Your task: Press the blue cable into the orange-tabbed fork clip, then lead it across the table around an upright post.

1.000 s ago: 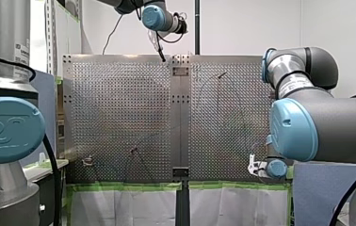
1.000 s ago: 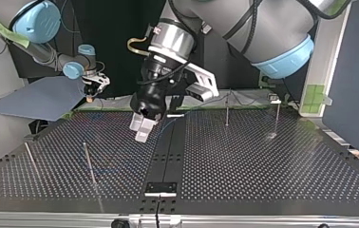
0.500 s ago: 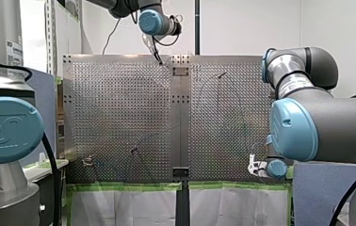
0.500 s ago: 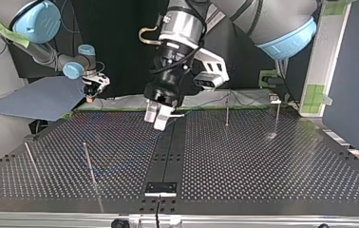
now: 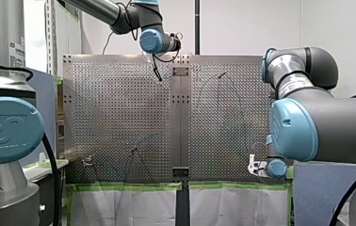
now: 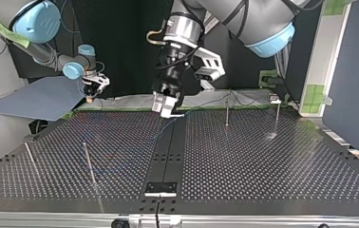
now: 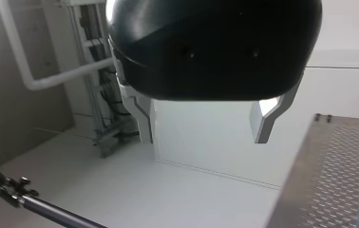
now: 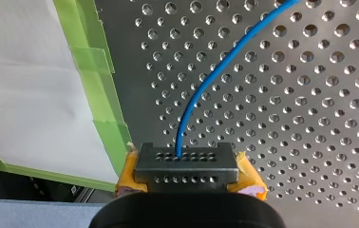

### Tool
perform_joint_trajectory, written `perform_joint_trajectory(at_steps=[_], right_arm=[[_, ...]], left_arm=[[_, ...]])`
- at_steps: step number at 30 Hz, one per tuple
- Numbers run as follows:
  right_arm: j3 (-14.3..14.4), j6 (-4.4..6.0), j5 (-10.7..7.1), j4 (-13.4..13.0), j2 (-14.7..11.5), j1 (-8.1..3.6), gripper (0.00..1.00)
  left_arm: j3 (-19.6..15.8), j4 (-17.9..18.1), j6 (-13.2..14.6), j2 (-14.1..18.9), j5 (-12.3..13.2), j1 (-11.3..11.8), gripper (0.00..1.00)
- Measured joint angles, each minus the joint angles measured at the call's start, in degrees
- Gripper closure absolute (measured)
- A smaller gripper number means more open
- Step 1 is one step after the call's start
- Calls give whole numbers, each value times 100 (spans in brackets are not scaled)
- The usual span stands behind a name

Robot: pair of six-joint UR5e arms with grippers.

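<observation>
Curving thin blue cable (image 8: 205, 81) enters right gripper (image 8: 186, 164).

Robotics lab: perforated table (image 6: 263, 161), green tape (image 8: 92, 61).

Layout — top view
Near posts (image 6: 88, 164) stand left, far posts (image 6: 227, 112) right; left gripper (image 6: 166, 110) hangs over the far middle of the table (image 6: 263, 180).

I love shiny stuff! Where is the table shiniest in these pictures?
Top view: a pale glint on the perforated table at the foot of the rightmost post. Front view: faint streaky reflections across the table. Right wrist view: even light, no glare around the blue cable.
</observation>
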Motion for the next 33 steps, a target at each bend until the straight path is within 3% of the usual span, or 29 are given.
perform_joint_trajectory(at_steps=[23, 33], right_arm=[[-2, -9, 0, -8, 0, 19, 100], [-2, -9, 0, -1, 0, 32, 100]], left_arm=[[-1262, 68, -179, -25, 22, 28, 2], [-1790, 521, -488, -31, 448, 59, 2]])
